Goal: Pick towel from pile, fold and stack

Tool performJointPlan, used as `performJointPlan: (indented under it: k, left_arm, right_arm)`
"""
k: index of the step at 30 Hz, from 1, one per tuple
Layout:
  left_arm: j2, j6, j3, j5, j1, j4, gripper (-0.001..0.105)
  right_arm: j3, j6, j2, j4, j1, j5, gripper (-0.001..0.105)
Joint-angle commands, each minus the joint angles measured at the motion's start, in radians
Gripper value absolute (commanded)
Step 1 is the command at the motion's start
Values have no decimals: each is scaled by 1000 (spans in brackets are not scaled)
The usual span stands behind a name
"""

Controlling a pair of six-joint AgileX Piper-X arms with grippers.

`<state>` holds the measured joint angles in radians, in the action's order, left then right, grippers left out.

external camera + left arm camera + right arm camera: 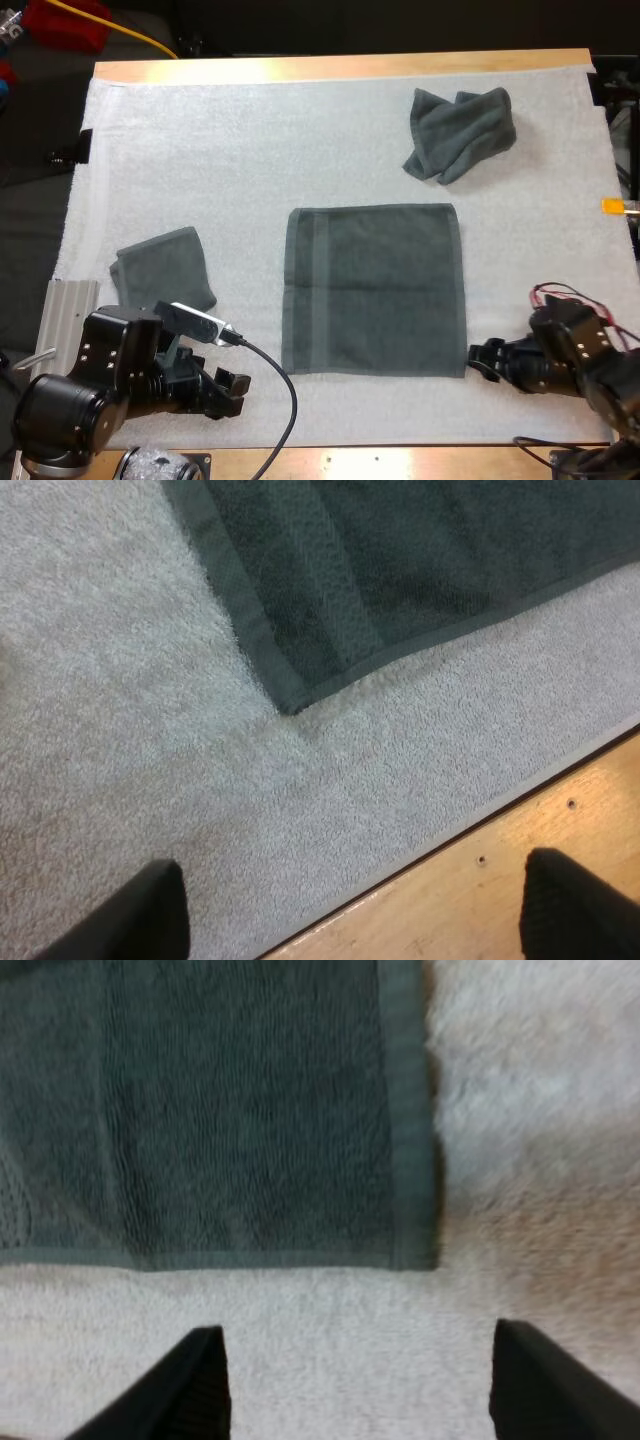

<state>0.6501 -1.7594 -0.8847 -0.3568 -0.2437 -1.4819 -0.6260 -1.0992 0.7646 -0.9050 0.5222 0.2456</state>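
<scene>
**Flat towel laid out, both hands open at its near corners**

The flat towel [373,290] lies spread in one layer in the middle of the white mat [250,150], its hemmed edges fairly square. The other things are placed from it:

- A crumpled towel [460,133] sits beyond its far right corner, well apart.
- A small folded towel [165,268] lies off its left edge, apart.
- The left hand [228,388] is off its near left corner, over bare mat near the worktop [340,68] edge. The fingers [150,910] are spread and hold nothing.
- The right hand [485,360] is just beside its near right corner. Its fingers [190,1385] also stand apart and empty, with the corner straight ahead between them.

The fold looks like the step in hand, not yet begun.

The cloth should be light, soft and limp — it will sag and drape from wherever it is held, and a pinch in the middle would only bunch it. The best holds are probably the two near corners, on the thicker hem, which gives the fingers something firm to close on. Lifting both corners together would keep the near edge straight as it is carried over to the far edge.

One risk is the mat itself: it is fuzzy, so a low finger could snag it or pinch it along with the hem.
</scene>
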Motion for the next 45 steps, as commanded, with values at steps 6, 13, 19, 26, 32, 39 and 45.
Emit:
performJointPlan:
  k: [6, 13, 19, 26, 32, 39, 45]
  left_arm:
    - [-2, 0, -1, 3, -4, -9, 66]
    - [-2, 0, -1, 3, -4, -11, 66]
    - [-2, 0, -1, 3, -4, -11, 66]
    - [-2, 0, -1, 3, -4, -11, 66]
    - [-2, 0, -1, 3, -4, -11, 66]
    - [-2, 0, -1, 3, -4, -11, 66]
    - [-2, 0, -1, 3, -4, -11, 66]
  right_arm:
    - [78, 58, 70, 146, 2, 51, 55]
    - [129, 86, 141, 251, 2, 68, 55]
    - [147, 95, 209, 303, 2, 72, 55]
    - [146, 95, 279, 353, 2, 72, 55]
    - [146, 102, 334, 380, 2, 87, 55]
    - [146, 102, 392, 416, 2, 140, 55]
    - [146, 118, 403, 413, 2, 138, 30]
